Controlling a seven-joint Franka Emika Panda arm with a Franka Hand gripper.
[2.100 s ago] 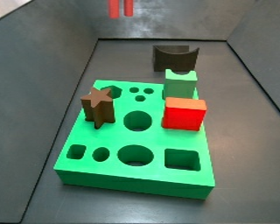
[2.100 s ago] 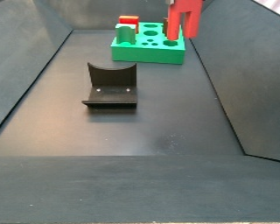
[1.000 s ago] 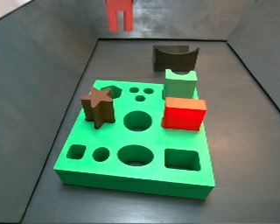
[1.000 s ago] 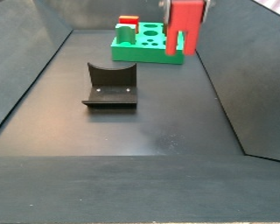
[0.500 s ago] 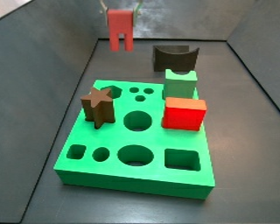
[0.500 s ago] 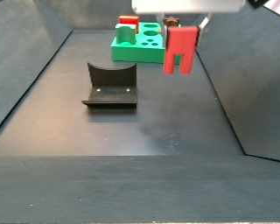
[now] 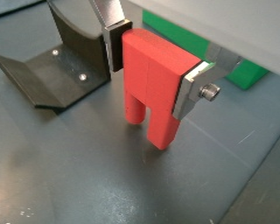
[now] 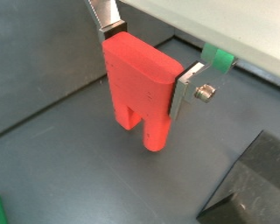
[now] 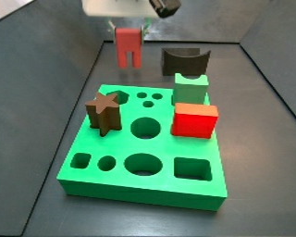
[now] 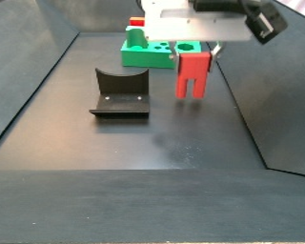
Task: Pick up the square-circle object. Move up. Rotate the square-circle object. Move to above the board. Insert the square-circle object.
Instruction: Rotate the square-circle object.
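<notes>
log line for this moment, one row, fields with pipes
gripper: shut on square-circle object | object: upright, legs down, off the floor | position: beside the fixture, short of the board | insert: not yet done

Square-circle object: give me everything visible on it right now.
The square-circle object is a salmon-red, matte, plastic-looking piece: a flat blocky top over two narrow legs split by a slot. It hangs upright, legs down, clamped at its top between the gripper fingers. In both side views it is off the dark floor, near the fixture, not over the board.
</notes>
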